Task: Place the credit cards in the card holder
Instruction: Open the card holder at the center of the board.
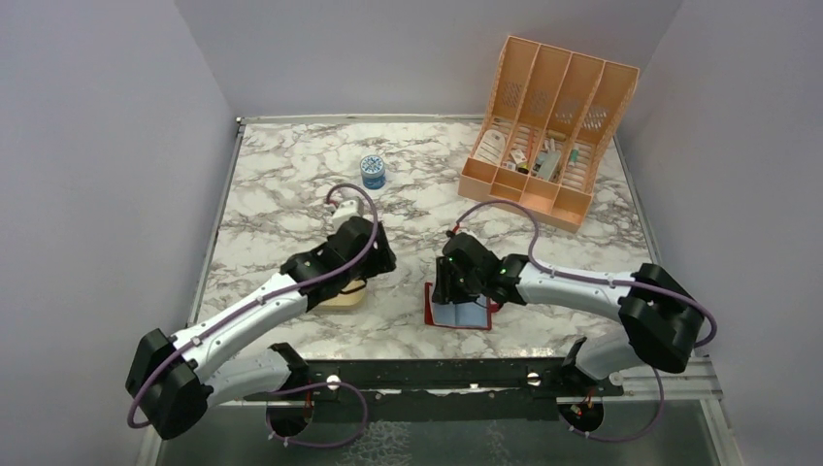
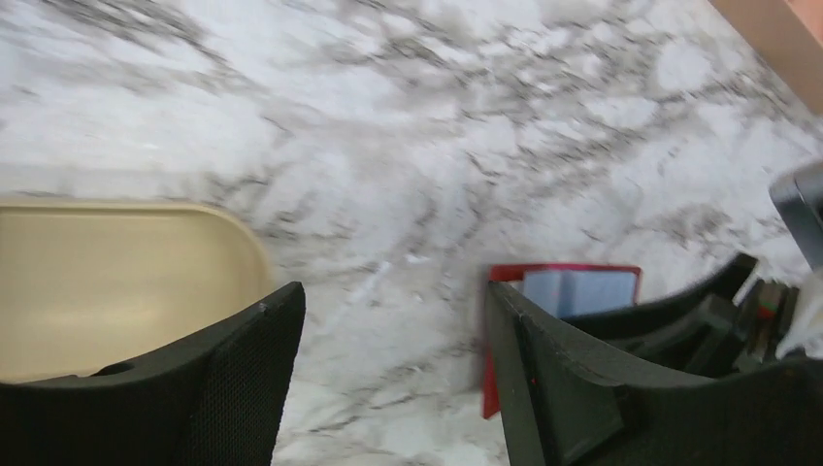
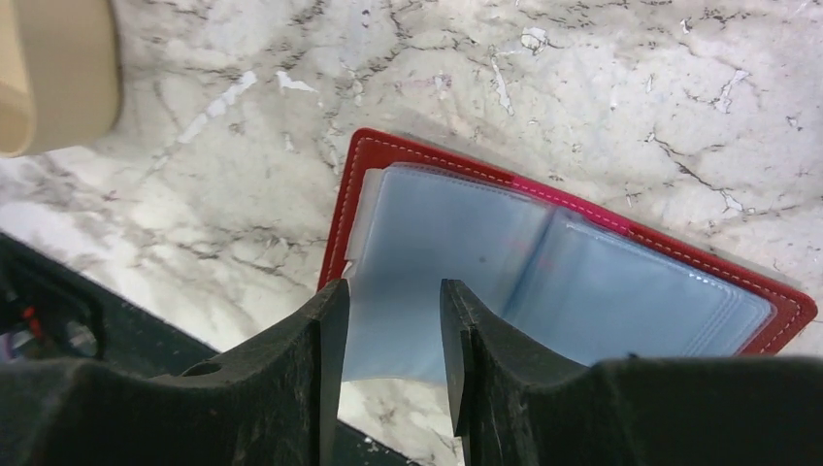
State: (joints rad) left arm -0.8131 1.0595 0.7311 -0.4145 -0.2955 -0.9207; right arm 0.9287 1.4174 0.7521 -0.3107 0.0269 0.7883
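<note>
The card holder (image 3: 621, 291) lies open on the marble, a dark red cover with pale blue pockets; it also shows in the top view (image 1: 460, 316) and behind my left fingers (image 2: 573, 289). My right gripper (image 3: 393, 286) hovers over its left part with jaws apart, and a pale blue pocket leaf runs between the fingertips and behind them. My left gripper (image 2: 393, 291) is open with only bare marble between its fingers, just right of the tan tray (image 2: 107, 282). From above, the left gripper (image 1: 353, 280) hangs over that tray. No credit cards are in view.
A large peach slotted organizer (image 1: 548, 121) with small items stands at the back right. A small blue-and-white round tin (image 1: 373, 171) sits at the back centre. The tan tray (image 1: 342, 297) is left of the holder. The right arm's wrist (image 2: 747, 311) is close to my left gripper.
</note>
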